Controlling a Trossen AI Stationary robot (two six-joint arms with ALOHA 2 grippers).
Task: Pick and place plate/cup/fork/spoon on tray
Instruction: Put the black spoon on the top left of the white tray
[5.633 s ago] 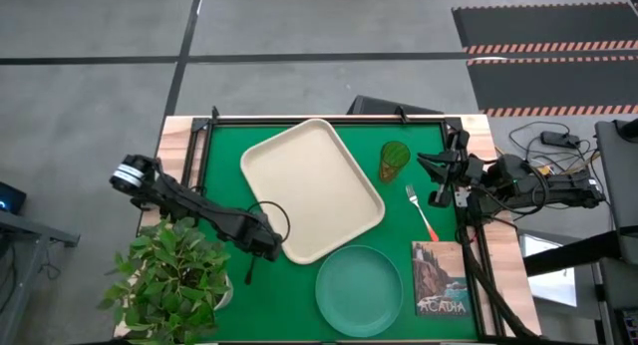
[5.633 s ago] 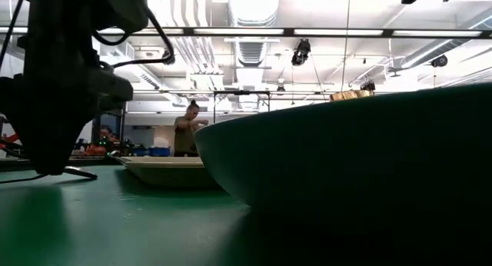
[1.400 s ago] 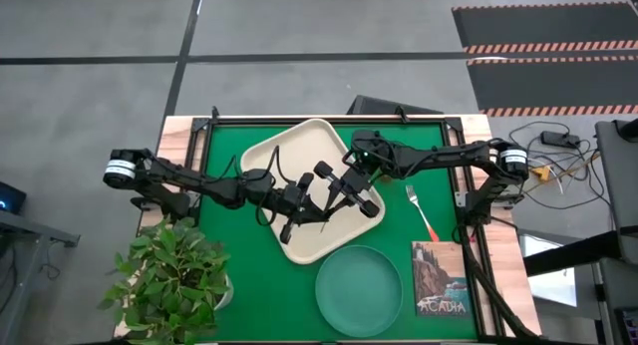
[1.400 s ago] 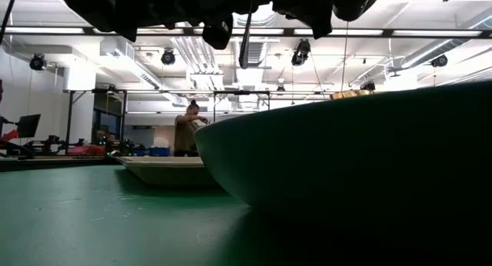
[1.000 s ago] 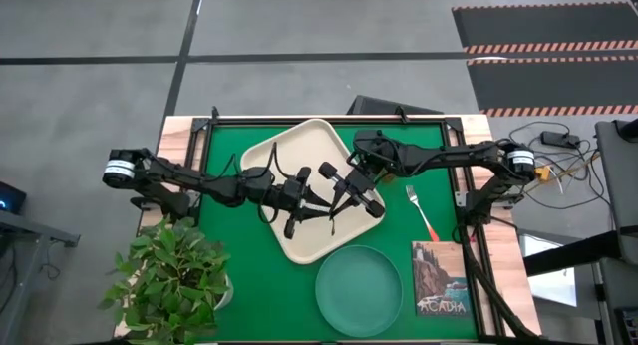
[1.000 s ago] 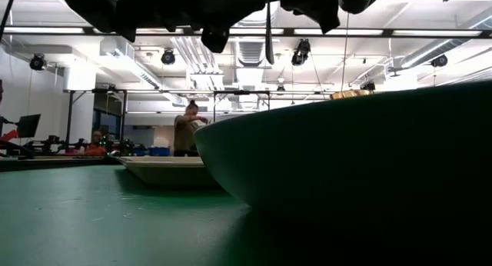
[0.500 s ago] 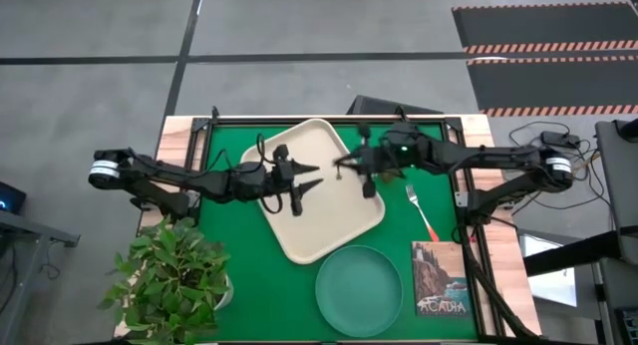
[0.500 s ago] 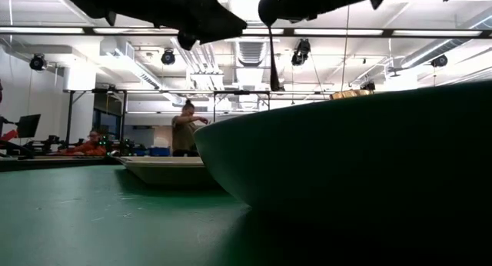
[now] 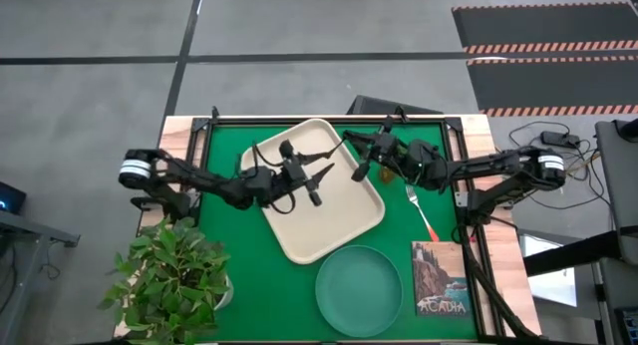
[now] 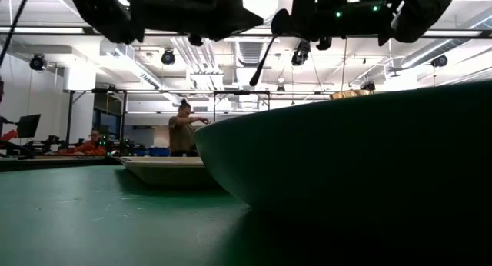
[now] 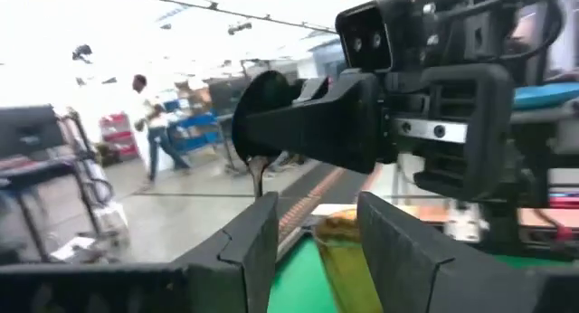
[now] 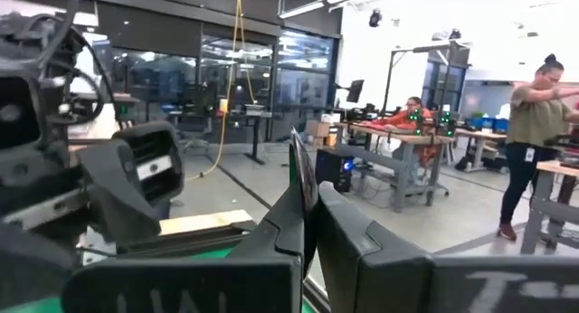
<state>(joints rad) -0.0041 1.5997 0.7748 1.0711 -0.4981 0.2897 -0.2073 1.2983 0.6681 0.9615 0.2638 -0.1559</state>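
Observation:
The cream tray [image 9: 299, 220] lies mid-table; it also shows in the low view [image 10: 165, 171]. My right gripper [image 9: 363, 158] hovers over the tray's far right rim, shut on the dark metal spoon [image 10: 261, 62]. My left gripper [image 9: 321, 182] hovers over the tray's middle, open and empty, its fingers pointing at the right gripper. The teal plate [image 9: 359, 277] rests on the mat near the tray. The red-handled fork [image 9: 420, 214] lies to the tray's right. The amber cup [image 11: 336, 254] stands under my right arm, mostly hidden in the high view. My right gripper pinches the spoon at its bowl end [image 11: 264, 109] between its two shut fingers. The fingers come level from the table's right. The handle [image 10: 258, 68] hangs slanting below the fingers, lifted clear above the tray.
An "Acadia" picture book [image 9: 442, 278] lies at the near right, beside the plate. A potted plant [image 9: 169, 275] stands at the near left corner. A wooden frame [image 9: 184, 146] edges the green mat. People move about in the room behind.
Both grippers have moved from over the tray's near right part toward the far edge and drawn apart. The spoon has gone with my right gripper; it hung straight down half a second ago and now slants.

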